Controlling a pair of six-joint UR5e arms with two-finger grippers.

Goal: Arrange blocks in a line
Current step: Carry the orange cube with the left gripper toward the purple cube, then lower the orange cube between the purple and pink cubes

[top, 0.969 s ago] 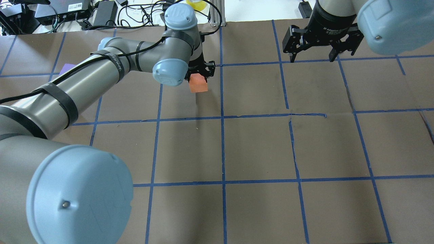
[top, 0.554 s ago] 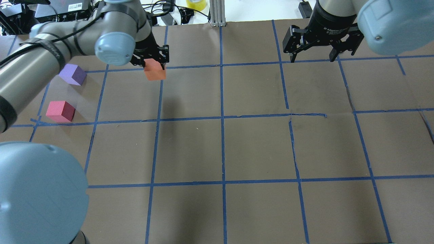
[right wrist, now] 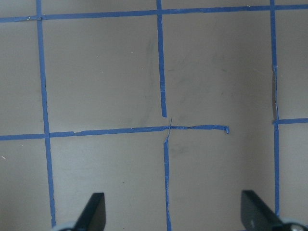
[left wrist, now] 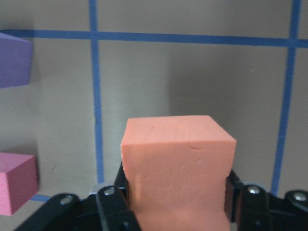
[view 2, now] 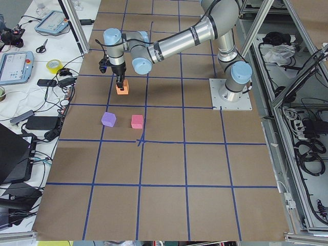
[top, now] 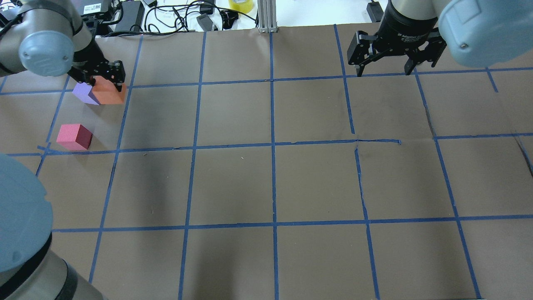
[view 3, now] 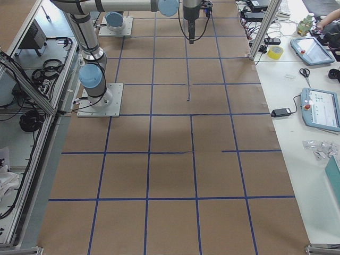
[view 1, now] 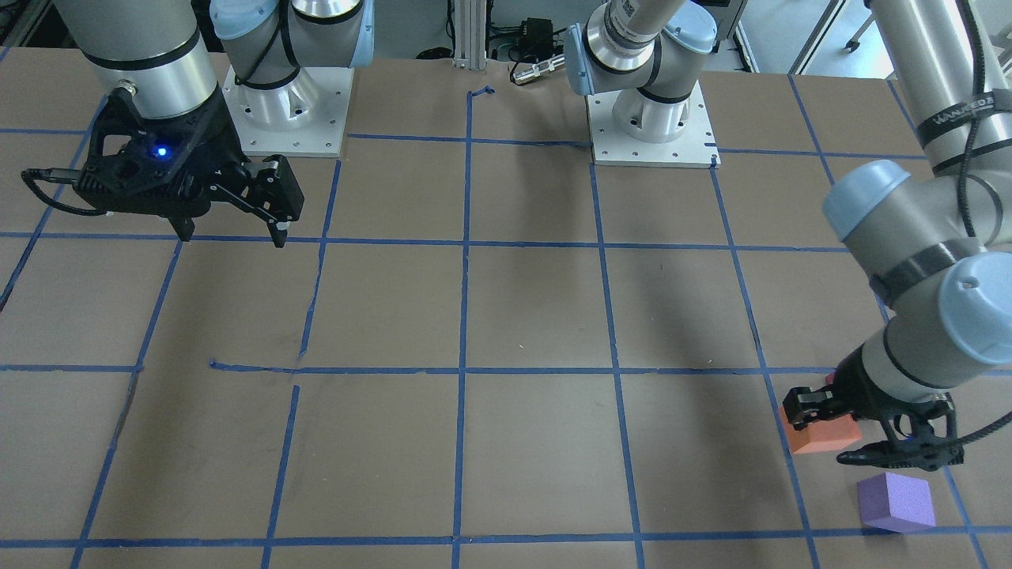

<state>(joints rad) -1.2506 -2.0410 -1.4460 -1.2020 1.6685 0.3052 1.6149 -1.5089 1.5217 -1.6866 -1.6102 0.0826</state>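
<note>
Pinkish-red block lies nearest the robot, flat on the brown desk at the robot's left end, just beyond a blue tape line and apart from both hands; farther out, the left hand points down with its two fingers closed against opposite sides of the orange block, which fills the gap between them in the wrist view; whether that cube rests on the desk or hangs just above it, I cannot tell; the purple block sits just beside it on the robot's left, seeming to overlap it from overhead, though the front-facing view shows a clear gap; the three cubes make a loose triangle, not a row; at about the same depth but well apart, over the right half of the desk, the right hand hangs with its fingers spread wide and nothing between them; beyond the far edge lie cables and a yellow tape roll.
</note>
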